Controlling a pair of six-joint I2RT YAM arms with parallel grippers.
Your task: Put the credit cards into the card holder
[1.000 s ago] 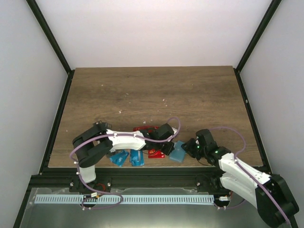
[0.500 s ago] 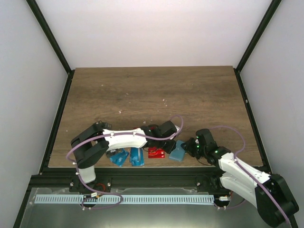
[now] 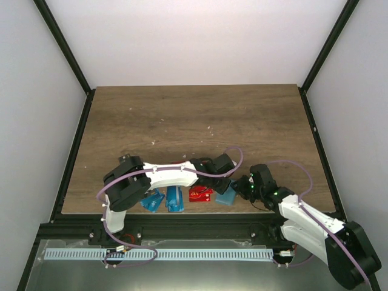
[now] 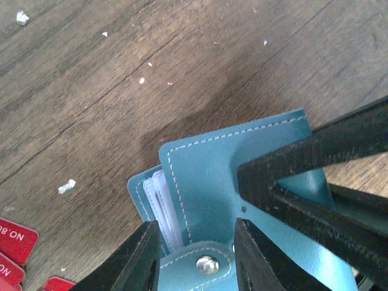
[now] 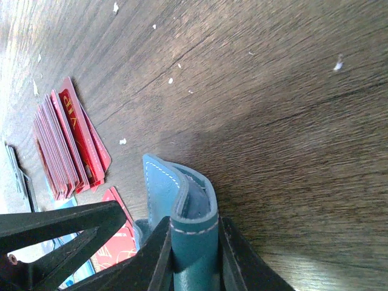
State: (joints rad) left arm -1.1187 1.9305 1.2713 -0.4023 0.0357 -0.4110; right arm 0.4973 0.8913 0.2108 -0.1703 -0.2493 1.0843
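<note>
Top external view: both arms converge near the front edge of the wooden table (image 3: 194, 115). The left gripper (image 3: 222, 183) extends across from the left and the right gripper (image 3: 243, 185) from the right, meeting over the teal card holder (image 3: 228, 197), which lies close to the table's front edge, right of centre. Just left of the holder lie the red credit cards (image 3: 200, 194). Further left are two small heaps of blue cards (image 3: 153, 201). Jaw positions are too small to read here. Left wrist view: the card holder (image 4: 206, 176) rests on the wood, with pale stitching along its edges, white inner sleeves (image 4: 163, 206) showing at its left side and a metal snap (image 4: 208, 264) on a tab. The left gripper's fingers (image 4: 142, 260) stand a little apart with nothing clamped. The tab shows in the gap, and the holder's body extends past both fingers. The right gripper's black fingers (image 4: 315, 157) cross onto the holder from the right. Corners of red cards (image 4: 15, 242) show at the lower left. Right wrist view: the right gripper's jaws are pinched on the holder's folded, stitched edge (image 5: 188, 212), which stands up between them. A fanned stack of red cards (image 5: 66, 145) lies on the table to the left, another red card (image 5: 121, 236) lies just beside the holder, and a black finger of the left gripper (image 5: 60, 227) crosses the lower left.
</note>
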